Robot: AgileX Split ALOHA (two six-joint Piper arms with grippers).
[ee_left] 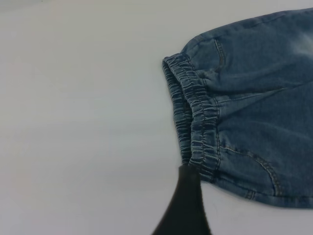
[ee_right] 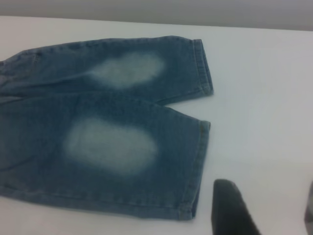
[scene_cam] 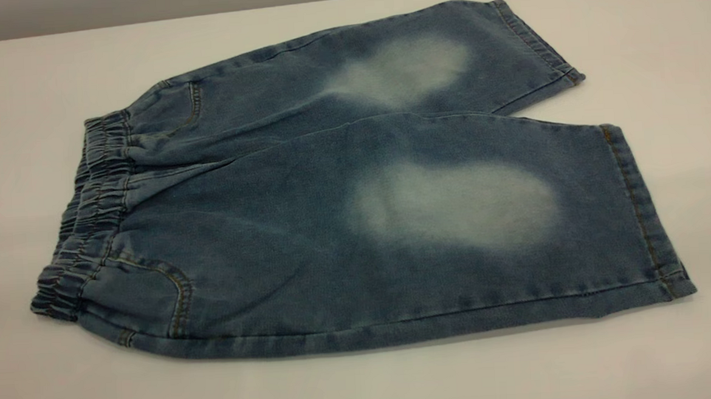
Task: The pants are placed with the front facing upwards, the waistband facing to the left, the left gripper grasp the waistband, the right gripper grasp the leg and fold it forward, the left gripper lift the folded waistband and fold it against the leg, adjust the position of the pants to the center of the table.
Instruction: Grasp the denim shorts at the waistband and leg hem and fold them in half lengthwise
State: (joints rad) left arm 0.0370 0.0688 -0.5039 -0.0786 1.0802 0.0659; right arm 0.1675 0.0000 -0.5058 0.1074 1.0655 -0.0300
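The pants [scene_cam: 260, 247] lie flat and front up on the table [scene_cam: 657, 31]. The gathered waistband [scene_cam: 91, 201] points left, and both legs point right. The near leg [scene_cam: 453, 209] and the far leg [scene_cam: 409, 69] each carry a pale knee patch. In the left wrist view, one dark finger [ee_left: 185, 200] of my left gripper [ee_left: 244, 210] sits just off the near corner of the waistband [ee_left: 200, 117]. It holds nothing. My right gripper [ee_right: 268, 191] hovers open over bare table beside the near leg's hem [ee_right: 200, 166]. Neither gripper shows in the exterior view.
The table's far edge [scene_cam: 139, 22] runs behind the pants, with a grey wall beyond it. White tabletop surrounds the pants on every side.
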